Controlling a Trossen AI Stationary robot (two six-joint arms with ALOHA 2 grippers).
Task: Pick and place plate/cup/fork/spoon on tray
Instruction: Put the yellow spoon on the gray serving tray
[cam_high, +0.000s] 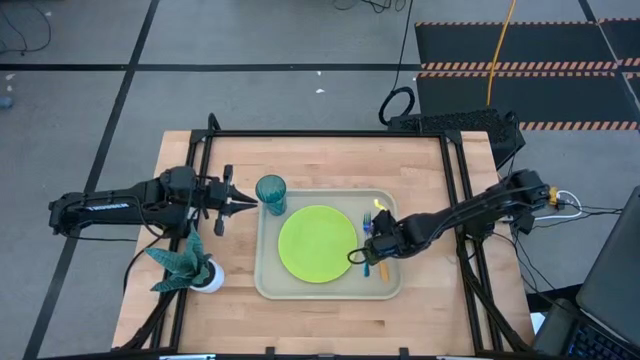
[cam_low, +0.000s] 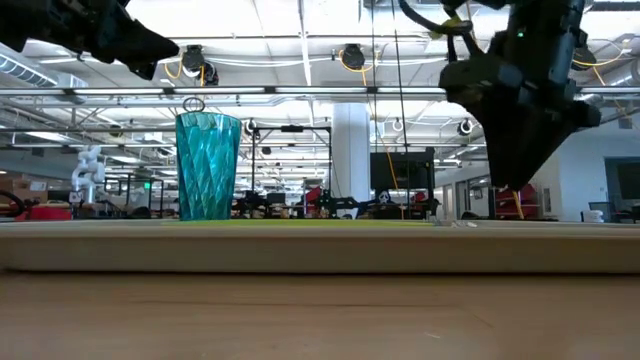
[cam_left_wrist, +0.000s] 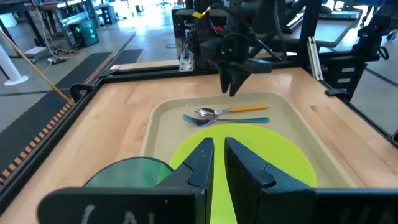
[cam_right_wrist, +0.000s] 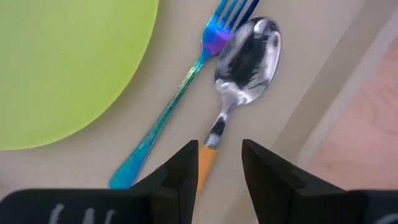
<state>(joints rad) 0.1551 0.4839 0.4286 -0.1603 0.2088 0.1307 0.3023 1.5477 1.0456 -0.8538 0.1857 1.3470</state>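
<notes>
The beige tray (cam_high: 264, 285) lies mid-table. On it lie the lime-green plate (cam_high: 318, 243) and, beside the plate toward the table's right, the blue-handled fork (cam_right_wrist: 174, 99) and the orange-handled spoon (cam_right_wrist: 245, 56). The teal cup (cam_high: 271, 193) stands upright in the tray's far left corner. My right gripper (cam_right_wrist: 219, 158) is open, pointing down, its fingers on either side of the spoon's orange handle (cam_right_wrist: 205, 163) and above it; in the low view its tips (cam_low: 505, 178) are clear of the tray. My left gripper (cam_high: 250, 203) is slightly open, level, just left of the cup and higher than its rim.
A teal leafy plant in a white pot (cam_high: 188, 265) stands near the table's left near corner, close under my left arm. Black frame rails run along the table's left, right and far sides. Bare wood lies in front of the tray.
</notes>
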